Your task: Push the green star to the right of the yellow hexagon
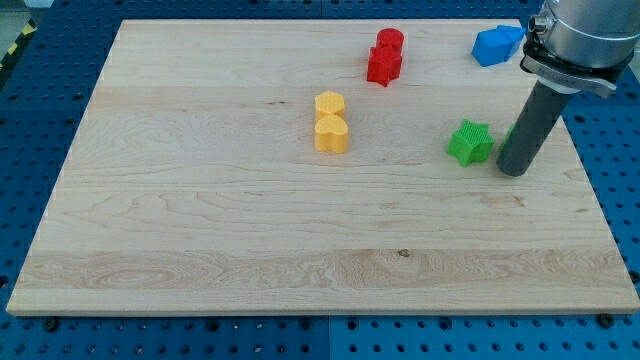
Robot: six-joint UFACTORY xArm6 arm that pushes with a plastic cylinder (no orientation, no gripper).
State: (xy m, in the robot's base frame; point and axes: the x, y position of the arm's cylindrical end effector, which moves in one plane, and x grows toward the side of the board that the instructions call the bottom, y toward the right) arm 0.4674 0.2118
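The green star point(470, 141) lies on the wooden board at the view's right. The yellow hexagon point(329, 103) sits near the board's middle top, touching a yellow heart point(332, 133) just below it. My tip point(513, 171) rests on the board just right of the green star and slightly below it, a small gap apart. A sliver of another green block point(513, 131) shows behind the rod; its shape is hidden.
Two red blocks point(386, 57), touching each other, stand at the view's top centre-right. A blue block point(497, 44) lies at the top right near the board's edge. The wooden board point(200, 220) sits on a blue pegboard table.
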